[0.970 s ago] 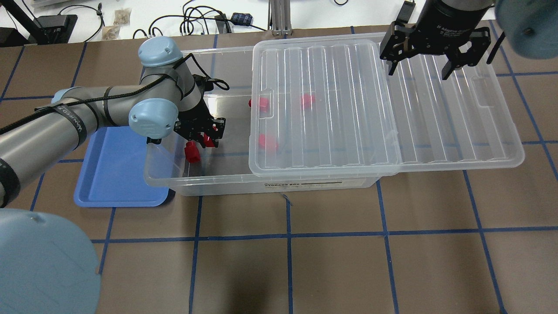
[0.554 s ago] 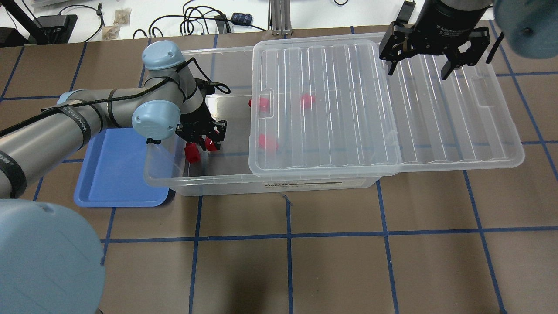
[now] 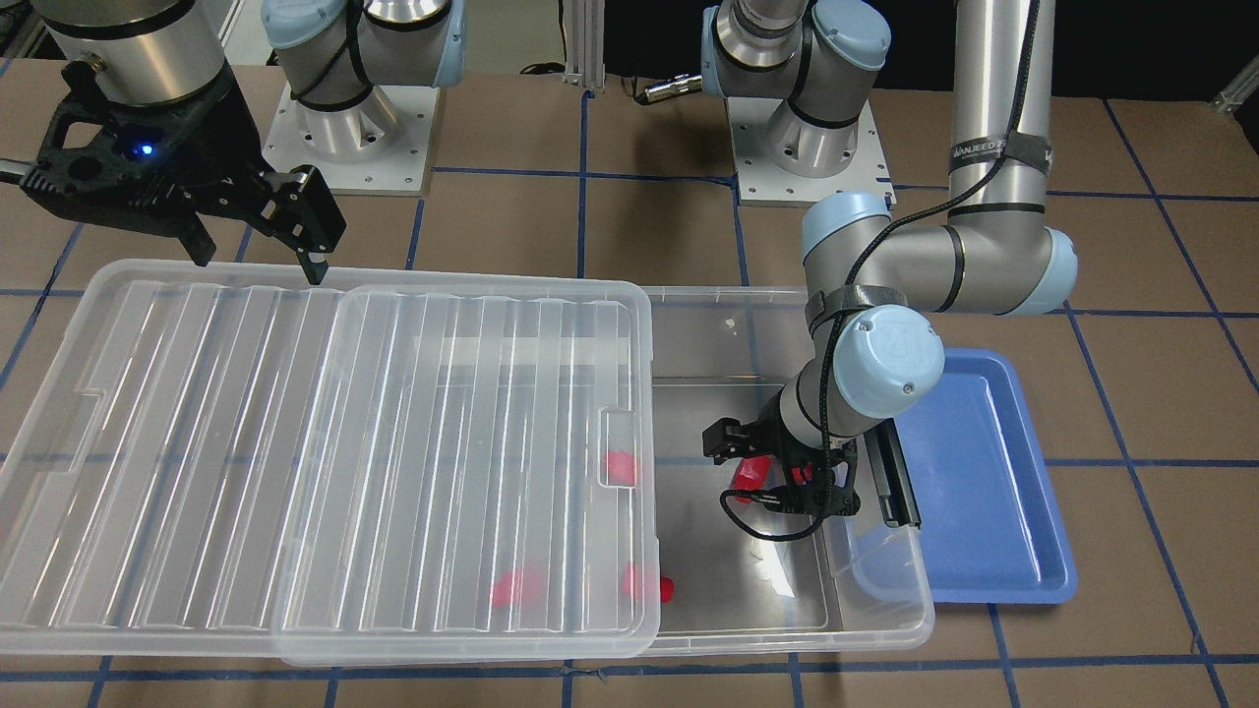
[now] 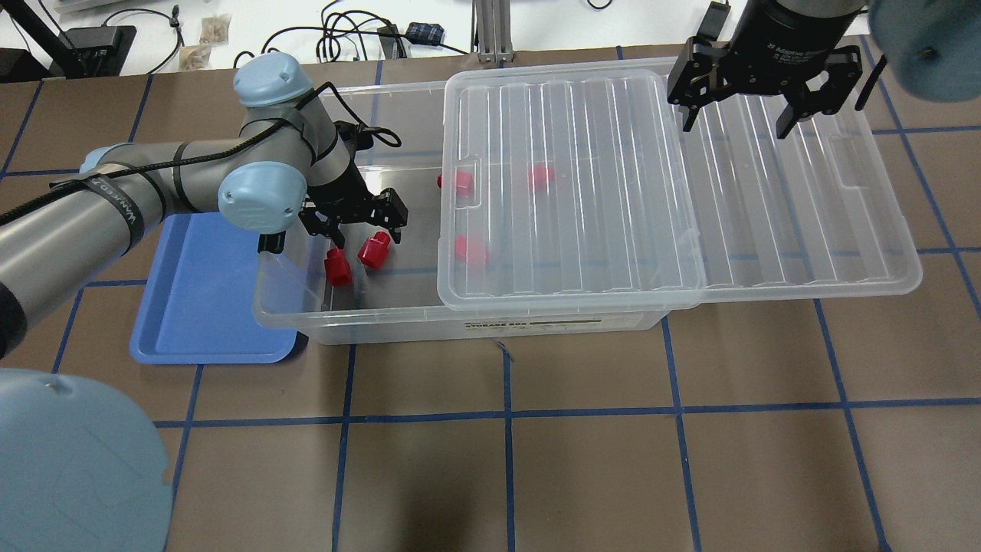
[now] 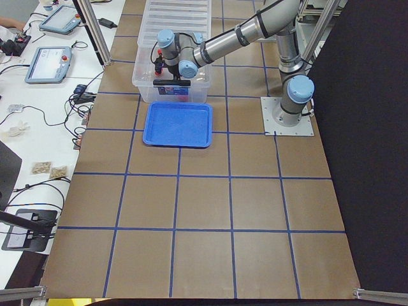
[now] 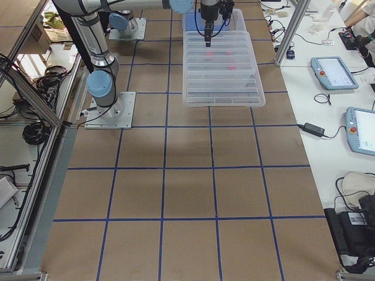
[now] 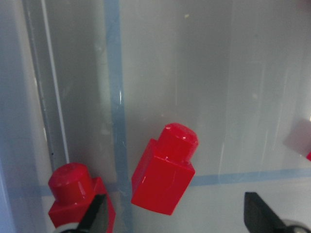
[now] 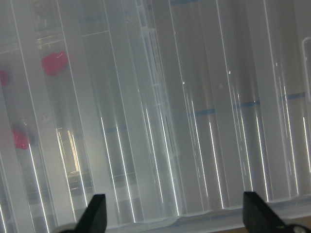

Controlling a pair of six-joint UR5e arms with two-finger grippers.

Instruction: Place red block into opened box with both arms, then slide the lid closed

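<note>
On brown gridded table (image 4: 582,460): clear storage box (image 4: 383,326), lid (image 4: 575,192) offset partly aside. Left gripper (image 4: 354,222) spread wide just above red block (image 4: 373,250) lying on box floor. Right gripper (image 4: 736,126) likewise spread, over lid.

Three red blocks (image 4: 540,178) blur under the lid (image 4: 613,153); another block (image 7: 77,194) is cut by the left wrist view's edge.

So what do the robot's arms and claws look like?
Silver-grey tubes with rounded pale blue joint caps. The left arm carries a black cable and a lettered black strap. Each ends in a black two-finger gripper; the right gripper has white print and a small blue light.
</note>
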